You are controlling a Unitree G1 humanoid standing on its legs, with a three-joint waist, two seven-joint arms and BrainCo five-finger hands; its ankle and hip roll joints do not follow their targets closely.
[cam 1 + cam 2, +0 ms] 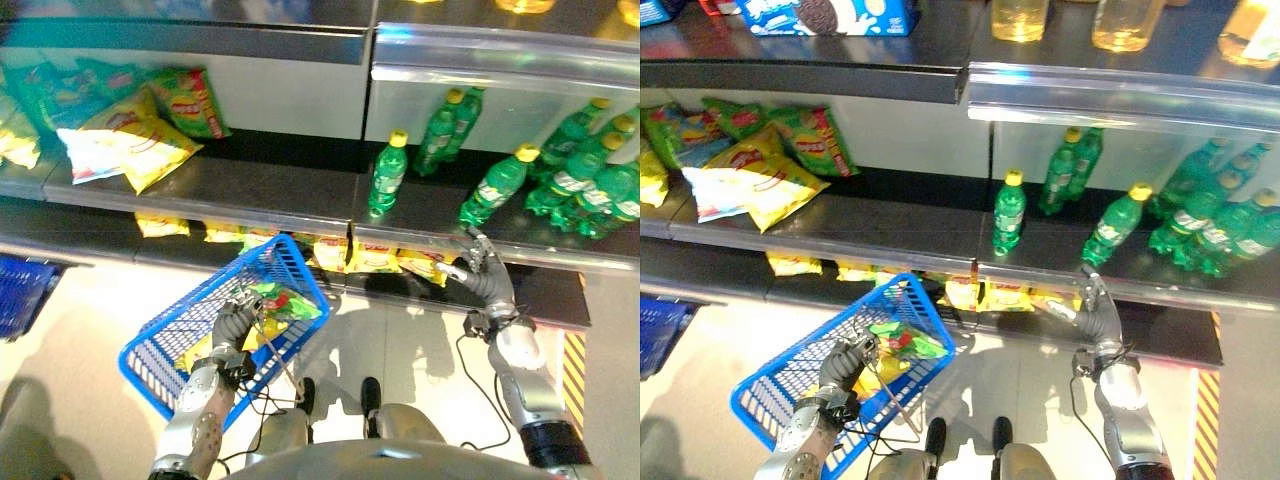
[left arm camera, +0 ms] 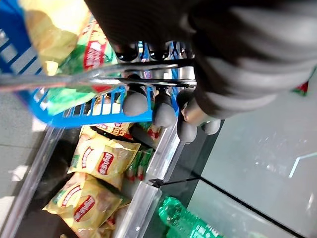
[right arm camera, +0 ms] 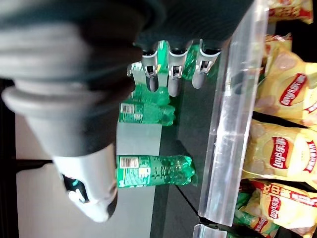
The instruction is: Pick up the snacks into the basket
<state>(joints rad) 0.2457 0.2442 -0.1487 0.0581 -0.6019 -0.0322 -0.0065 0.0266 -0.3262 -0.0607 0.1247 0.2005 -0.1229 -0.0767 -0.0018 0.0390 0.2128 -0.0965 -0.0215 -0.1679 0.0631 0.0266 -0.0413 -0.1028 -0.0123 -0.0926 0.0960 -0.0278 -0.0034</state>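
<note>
- The left hand (image 1: 232,325) sits at about 7 o'clock in the left eye view, its fingers (image 2: 163,111) curled round the thin metal handle (image 2: 99,79) of the blue basket (image 1: 170,345).
- The basket hangs tilted in front of the shelving, its far corner close to the front edge of the lower shelf (image 1: 560,295).
- Inside the basket lie snack bags: a green one (image 1: 285,300) on top, a yellow one (image 1: 262,330) beneath and partly under the hand.
- The right hand (image 1: 478,268) is raised at about 4 o'clock, by the clear front rail (image 3: 233,119) of the middle shelf (image 1: 250,190); its fingers (image 3: 171,74) are straight and spread, holding nothing.
- Yellow chip bags (image 1: 372,258) lie in a row on the lower shelf, just below the rail and to the left of the right hand.
- Green bottles (image 1: 388,172) with yellow caps stand and lean on the middle shelf from 1 to 3 o'clock, the nearest (image 1: 495,188) just above the right hand.
- More snack bags, yellow (image 1: 140,145) and green (image 1: 190,100), are piled on the middle shelf at 10 o'clock.
- A second blue basket (image 1: 20,295) shows at the 9 o'clock edge.
</note>
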